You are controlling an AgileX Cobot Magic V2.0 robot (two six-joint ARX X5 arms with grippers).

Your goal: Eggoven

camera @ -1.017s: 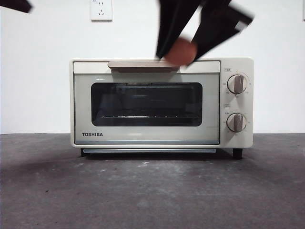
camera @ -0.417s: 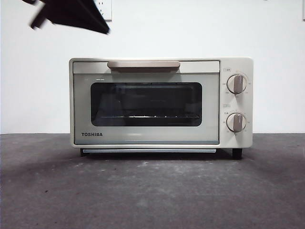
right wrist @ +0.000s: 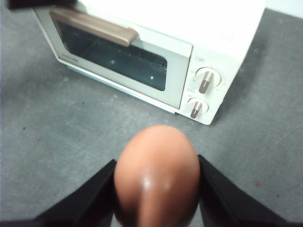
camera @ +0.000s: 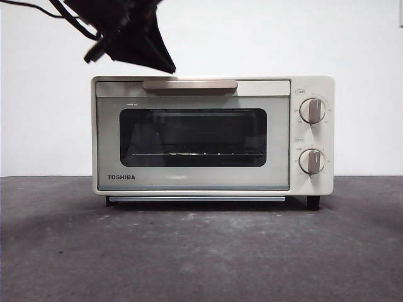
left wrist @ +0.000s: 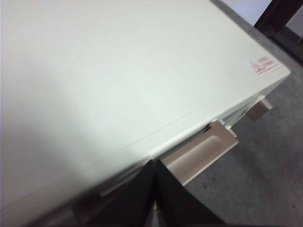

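Closed oven door [camera: 192, 141], bare table [camera: 201, 251] before it

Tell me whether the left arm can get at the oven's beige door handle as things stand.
Probably yes. The left end effector, jaws shut, hovers just above the beige bar handle of the cream boxy TOSHIBA toaster oven, and nothing lies between them. The door is closed.

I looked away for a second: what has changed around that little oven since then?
The right gripper, shut on the egg, has left the front view and now hangs over the table before the oven. The left gripper, jaws together, has come down toward the handle. The oven door stayed closed.
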